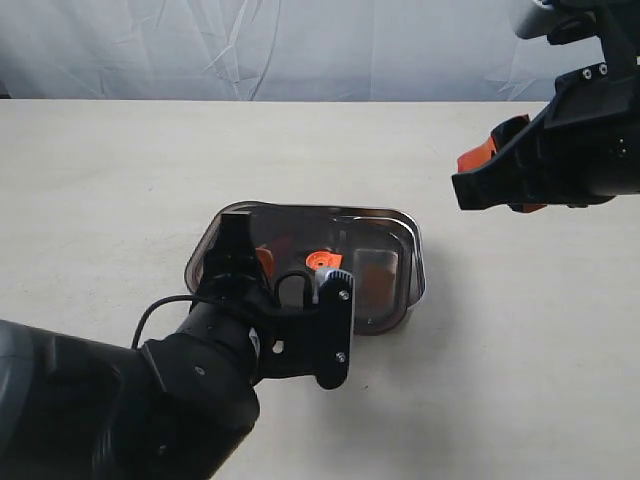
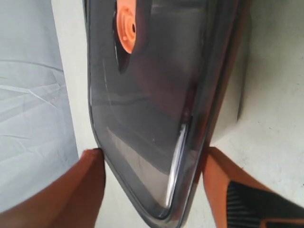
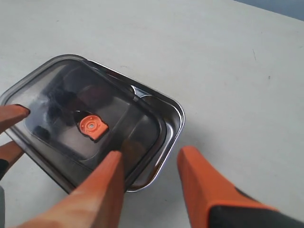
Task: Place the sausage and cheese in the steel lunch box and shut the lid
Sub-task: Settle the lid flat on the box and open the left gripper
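Note:
The steel lunch box [image 1: 418, 262] lies mid-table, and its shiny rim [image 3: 176, 114] shows at one end. The dark translucent lid [image 1: 300, 228] with its orange valve [image 1: 323, 260] rests askew over the box, shifted toward the left arm. My left gripper [image 1: 250, 262] is part open around that end of the lid. In the left wrist view both orange fingers stand apart on either side of the lid [image 2: 152, 95] near a corner. My right gripper [image 1: 500, 180] hangs open, high at the right, away from the box. Sausage and cheese are not clearly visible under the smoky lid [image 3: 71, 109].
The pale tabletop [image 1: 120, 180] spreads around the box, with a crumpled white backdrop [image 1: 300, 40] behind its far edge. The bulky left arm [image 1: 150, 400] covers the near left of the table.

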Action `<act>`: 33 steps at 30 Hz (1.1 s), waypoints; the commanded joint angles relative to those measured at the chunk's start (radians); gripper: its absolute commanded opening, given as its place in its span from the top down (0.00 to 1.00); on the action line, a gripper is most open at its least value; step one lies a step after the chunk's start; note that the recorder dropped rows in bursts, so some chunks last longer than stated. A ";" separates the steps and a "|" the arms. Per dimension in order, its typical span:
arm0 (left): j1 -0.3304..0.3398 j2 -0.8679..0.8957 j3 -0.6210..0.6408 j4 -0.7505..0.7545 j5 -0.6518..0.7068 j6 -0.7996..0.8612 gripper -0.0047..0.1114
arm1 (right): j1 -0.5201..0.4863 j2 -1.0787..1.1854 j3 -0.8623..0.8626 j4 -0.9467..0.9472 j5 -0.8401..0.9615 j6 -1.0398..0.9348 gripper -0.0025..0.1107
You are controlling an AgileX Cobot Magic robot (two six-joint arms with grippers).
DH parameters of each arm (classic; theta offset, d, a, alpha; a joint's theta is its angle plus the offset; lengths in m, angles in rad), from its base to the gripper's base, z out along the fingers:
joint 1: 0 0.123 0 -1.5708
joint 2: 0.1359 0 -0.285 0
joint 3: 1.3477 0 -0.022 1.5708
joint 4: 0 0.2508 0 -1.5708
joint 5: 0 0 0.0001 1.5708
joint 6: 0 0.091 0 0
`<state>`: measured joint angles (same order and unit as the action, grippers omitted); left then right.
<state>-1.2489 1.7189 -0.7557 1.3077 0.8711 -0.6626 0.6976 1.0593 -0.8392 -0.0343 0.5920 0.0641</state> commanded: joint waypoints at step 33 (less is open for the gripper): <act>-0.011 -0.109 0.004 -0.075 0.111 0.020 0.46 | 0.000 -0.007 -0.005 -0.009 -0.002 -0.001 0.63</act>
<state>-1.2489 1.6234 -0.7557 1.2226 0.9814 -0.6410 0.6976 1.0593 -0.8392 -0.0343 0.6050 0.0641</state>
